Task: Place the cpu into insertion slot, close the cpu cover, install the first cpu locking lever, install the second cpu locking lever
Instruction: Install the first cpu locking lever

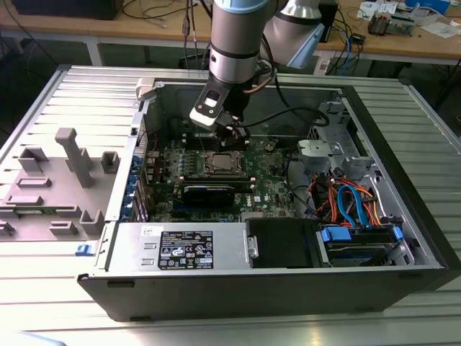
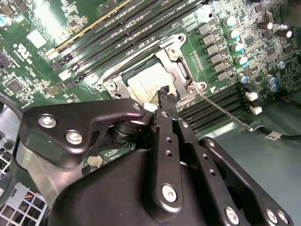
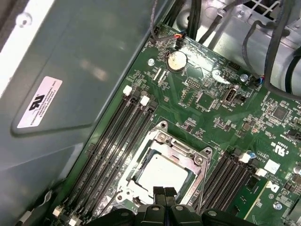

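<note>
The cpu [image 3: 160, 174] lies flat in the insertion slot [image 1: 220, 164], its silvery-beige top showing through the window of the cpu cover [image 3: 181, 149]. The cover is folded down over the chip. My gripper [image 3: 164, 192] hangs just above the socket's edge, its two black fingertips pressed together and empty. In the second wrist view the gripper [image 2: 164, 92] overlaps the cpu [image 2: 143, 84] and hides part of it. A thin wire locking lever [image 2: 225, 109] sticks out sideways from the socket corner, away from the cover [image 2: 178, 70]. In the exterior view the gripper [image 1: 233, 138] sits right behind the socket.
Long black memory slots [image 3: 117, 136] flank the socket. A black rectangular card [image 1: 209, 193] lies in front of it. The case walls [image 1: 238, 295] surround the board, with the power supply [image 1: 180, 249], and drive bay cables [image 1: 353, 202] at the exterior view's right. A grey fixture [image 1: 57, 180] stands outside.
</note>
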